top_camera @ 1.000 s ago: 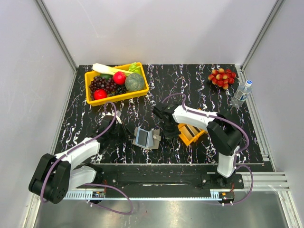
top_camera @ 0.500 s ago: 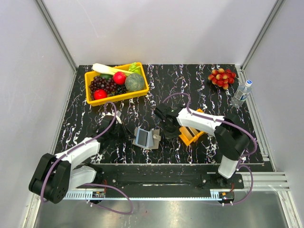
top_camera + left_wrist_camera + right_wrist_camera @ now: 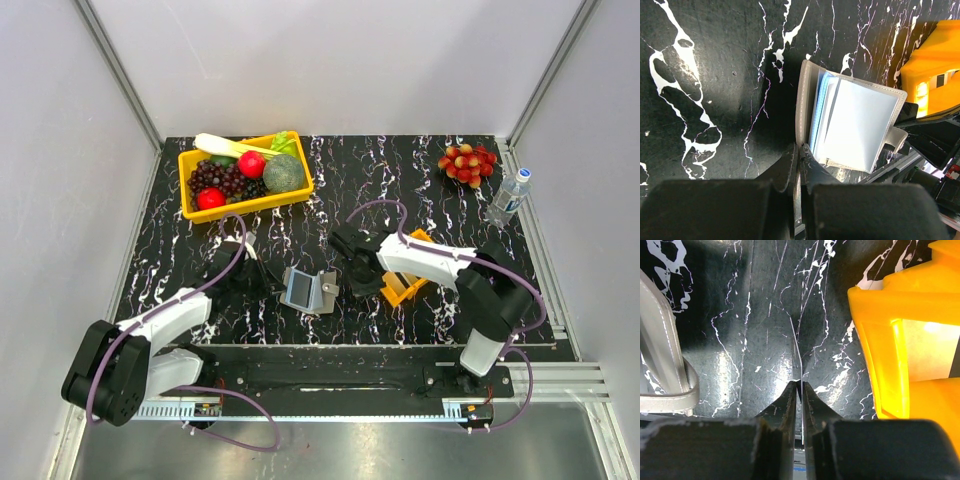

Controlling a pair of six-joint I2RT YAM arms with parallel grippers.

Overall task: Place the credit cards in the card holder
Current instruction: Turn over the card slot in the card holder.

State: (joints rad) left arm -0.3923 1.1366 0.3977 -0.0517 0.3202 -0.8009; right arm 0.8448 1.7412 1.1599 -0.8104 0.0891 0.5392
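The card holder (image 3: 306, 290) lies open on the black marbled table, taupe-grey outside and pale blue-grey inside (image 3: 855, 130). My left gripper (image 3: 268, 284) is shut on its left cover edge (image 3: 801, 150). My right gripper (image 3: 358, 284) hovers between the holder and the small orange tray (image 3: 408, 282). It is shut on a thin credit card (image 3: 796, 352), seen edge-on and sticking out past the fingertips (image 3: 801, 385). The holder's grey cover (image 3: 660, 340) shows at the left of the right wrist view. The arm partly hides the tray's contents.
A large yellow bin (image 3: 190, 205) of fruit and vegetables stands at the back left. A bunch of red grapes (image 3: 467, 162) and a water bottle (image 3: 508, 197) are at the back right. The orange tray (image 3: 910, 340) sits close on the right of my right gripper.
My right arm has shifted slightly to the right and towards the near edge, the card still in its jaws. The left arm and the card holder have not moved.
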